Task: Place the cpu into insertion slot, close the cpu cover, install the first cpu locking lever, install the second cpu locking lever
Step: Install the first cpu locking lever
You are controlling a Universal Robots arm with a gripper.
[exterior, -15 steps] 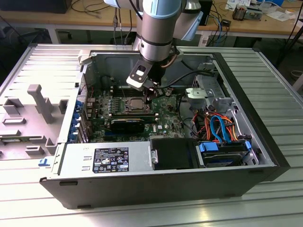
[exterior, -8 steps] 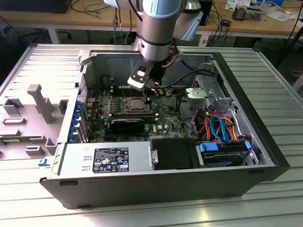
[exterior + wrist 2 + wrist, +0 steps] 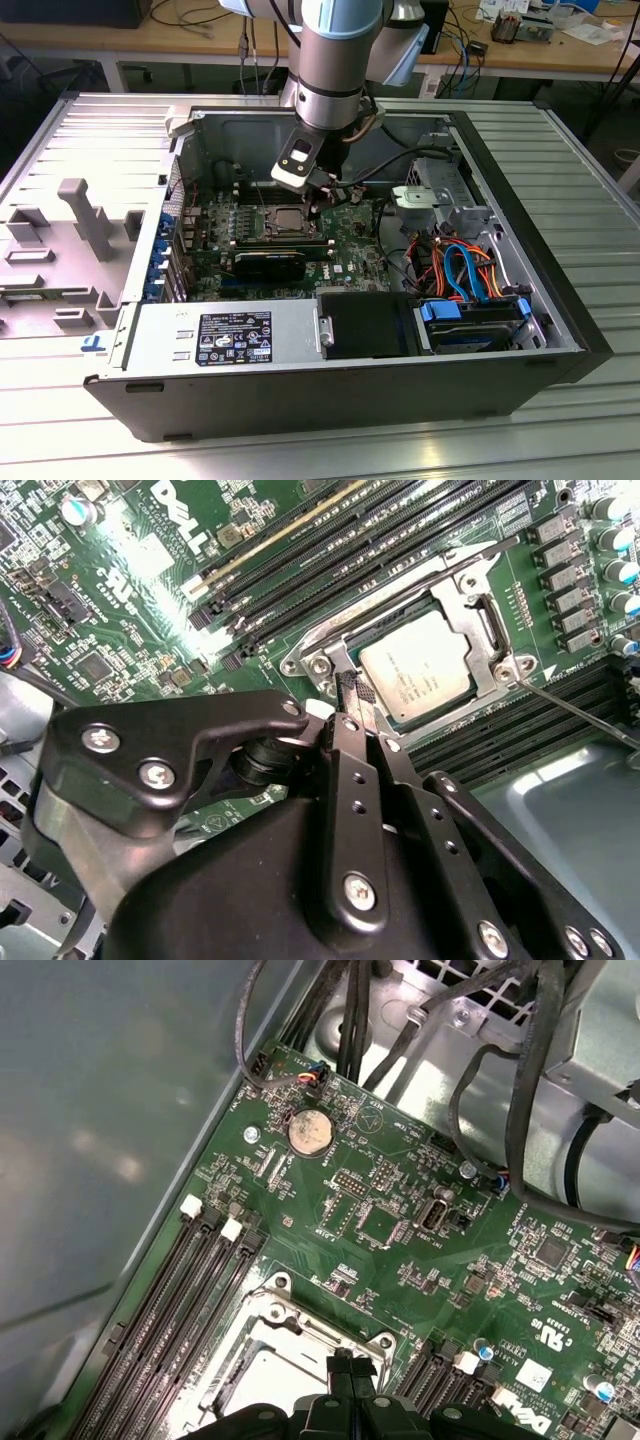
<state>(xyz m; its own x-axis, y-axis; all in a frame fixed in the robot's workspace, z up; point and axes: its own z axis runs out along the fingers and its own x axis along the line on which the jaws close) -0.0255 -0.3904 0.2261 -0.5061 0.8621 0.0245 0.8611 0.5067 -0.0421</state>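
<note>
gripper (image 3: pixel 350 692) clenched, empty, at cover (image 3: pixel 480 610) edge; cpu (image 3: pixel 415 675) seated. lever (image 3: pixel 570 712) looks thin, stiff, springy, probably slippery: grab near its free end.

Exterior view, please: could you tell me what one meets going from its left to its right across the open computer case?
Blue clips → cpu → grey bracket → drive cage → black case rim.

Wore a silver-grey cylindrical metal arm (image 3: pixel 330 70) with pale blue joint caps (image 3: pixel 322 18); carried a white-and-black wrist box (image 3: pixel 298 162); ended in matte black jaws, their linkage plates (image 3: pixel 170 750) studded with round silver screws (image 3: pixel 360 891).
</note>
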